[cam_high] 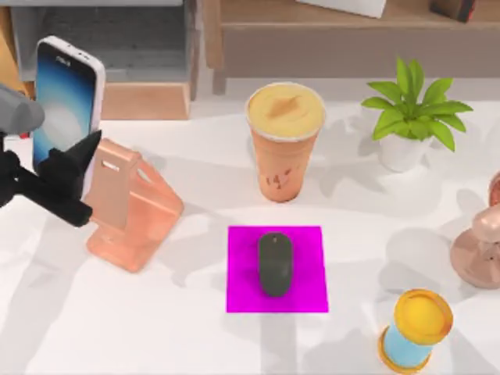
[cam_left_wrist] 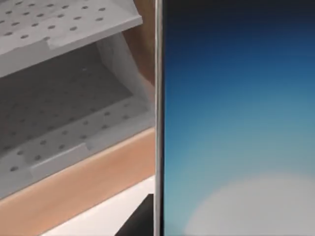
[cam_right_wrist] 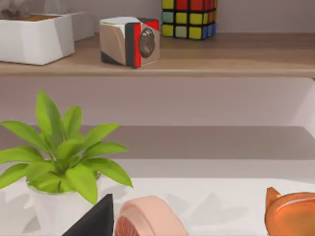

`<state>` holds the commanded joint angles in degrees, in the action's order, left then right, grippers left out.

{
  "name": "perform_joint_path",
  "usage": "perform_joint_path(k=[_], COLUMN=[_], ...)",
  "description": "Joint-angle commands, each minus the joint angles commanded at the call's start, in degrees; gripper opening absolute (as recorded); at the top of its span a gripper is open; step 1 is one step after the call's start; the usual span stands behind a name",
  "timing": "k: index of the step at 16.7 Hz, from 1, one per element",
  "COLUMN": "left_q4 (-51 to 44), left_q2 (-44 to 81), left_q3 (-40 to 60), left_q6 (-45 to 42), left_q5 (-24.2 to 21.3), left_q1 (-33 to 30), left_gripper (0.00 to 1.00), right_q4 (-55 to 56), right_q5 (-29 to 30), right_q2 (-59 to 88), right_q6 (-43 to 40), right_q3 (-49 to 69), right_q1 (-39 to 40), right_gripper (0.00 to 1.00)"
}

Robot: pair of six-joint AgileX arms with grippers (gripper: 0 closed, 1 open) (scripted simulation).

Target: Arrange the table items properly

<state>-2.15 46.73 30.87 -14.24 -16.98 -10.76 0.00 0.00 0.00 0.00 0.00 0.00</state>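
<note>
At the frame's left, our left end effector [cam_high: 69, 173] pinches the upright smartphone [cam_high: 66, 98] just above the pink stand [cam_high: 129, 207], long axis vertical.

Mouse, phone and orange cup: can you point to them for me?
mouse [cam_high: 275, 263], top view, middle of its back
phone [cam_high: 66, 94], top view, middle of its screen
orange cup [cam_high: 282, 168], top view, its orange side wall
</note>
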Motion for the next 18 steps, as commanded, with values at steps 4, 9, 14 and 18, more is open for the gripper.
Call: perform_joint_path(k=[4, 9, 14, 18], left_q4=[0.9, 6.3, 11.1, 11.1], left_q2=[4.1, 12.3, 18.0, 18.0], left_q3=[-2.7, -2.9, -2.4, -2.4], left_q6=[1.2, 4.9, 6.4, 6.4], left_q5=[0.9, 2.6, 3.8, 3.8], left_q1=[-0.3, -0.9, -2.2, -2.2], left_gripper=[0.00, 0.00, 0.00, 0.08], right_q4=[0.0, 0.0, 0.0, 0.0], right_q5=[0.0, 0.0, 0.0, 0.0], right_q2=[0.0, 0.0, 0.0, 0.0], right_q6=[0.0, 0.0, 0.0, 0.0], right_q3=[0.0, 0.0, 0.0, 0.0], right_q1=[0.0, 0.0, 0.0, 0.0], right_gripper=[1.00, 1.00, 1.00, 1.00])
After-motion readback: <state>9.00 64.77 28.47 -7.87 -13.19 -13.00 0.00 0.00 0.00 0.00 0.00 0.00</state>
